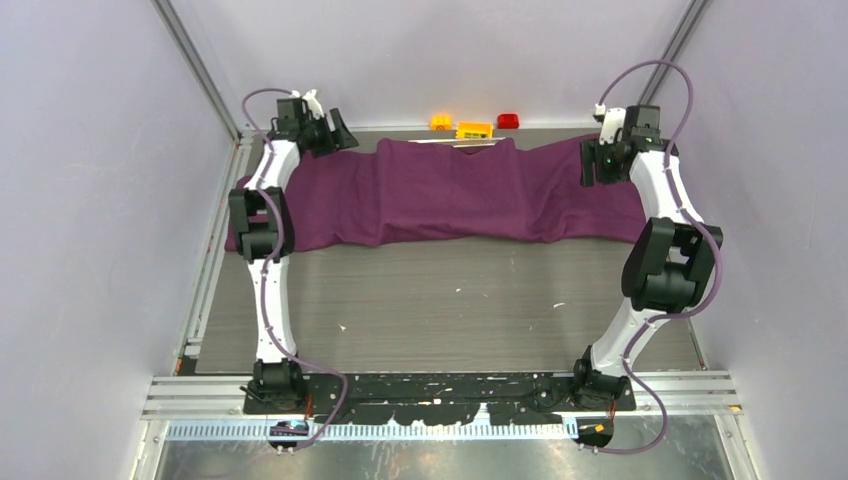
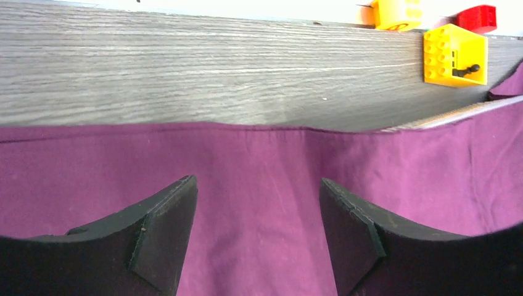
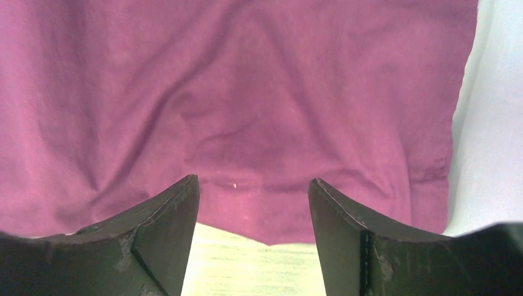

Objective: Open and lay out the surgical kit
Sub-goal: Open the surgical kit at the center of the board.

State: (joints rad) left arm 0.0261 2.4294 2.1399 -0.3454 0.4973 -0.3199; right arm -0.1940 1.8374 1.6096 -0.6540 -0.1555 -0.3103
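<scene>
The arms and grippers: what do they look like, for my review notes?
The left arm and right arm both have white links, black joints and a purple cable looping alongside. The left gripper and right gripper each have two black, curved, pointed fingers; the right pair looks scuffed.

Orange brick (image 1: 441,122), yellow brick (image 1: 474,130), red brick (image 1: 508,120) (far edge), grey table (image 1: 450,300)

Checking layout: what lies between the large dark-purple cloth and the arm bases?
Below the dark-purple cloth, bare grey wood-grain tabletop with tiny specks; top external view.
</scene>
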